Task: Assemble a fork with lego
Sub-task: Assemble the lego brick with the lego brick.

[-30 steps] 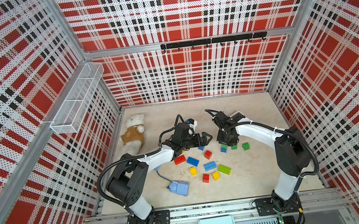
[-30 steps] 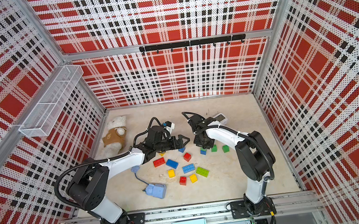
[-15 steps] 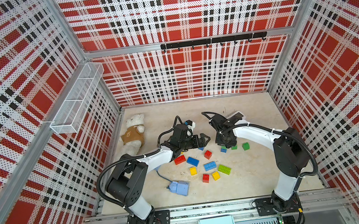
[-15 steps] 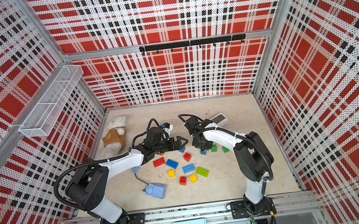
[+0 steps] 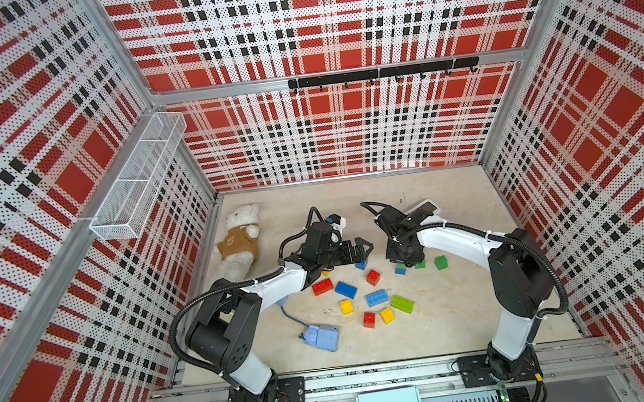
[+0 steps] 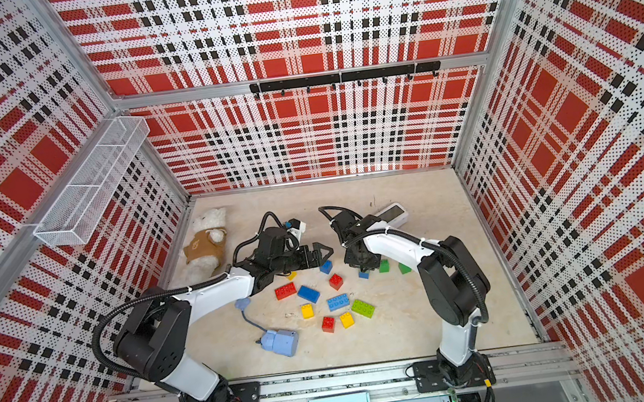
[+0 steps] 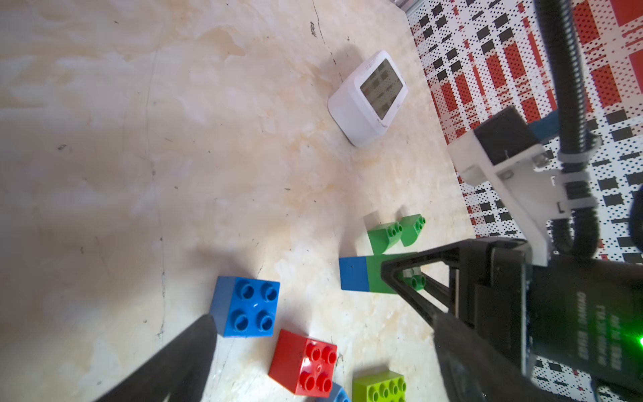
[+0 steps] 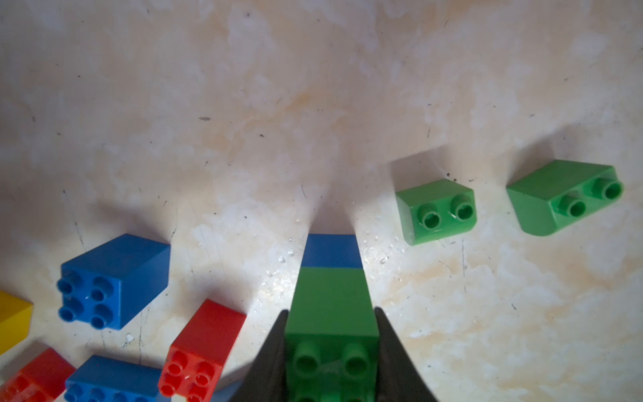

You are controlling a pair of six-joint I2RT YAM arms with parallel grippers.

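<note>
Marbled tabletop inside plaid walls: the right tool clamps a green-on-blue stack. At its nine o'clock the left tool gapes wide. Loose lego lie scattered toward six o'clock.

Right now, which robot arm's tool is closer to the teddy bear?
Left. The left tool is open between the teddy bear and the right tool. The right tool, shut on a green-and-blue brick stack, is farther off, past the left tool.
</note>
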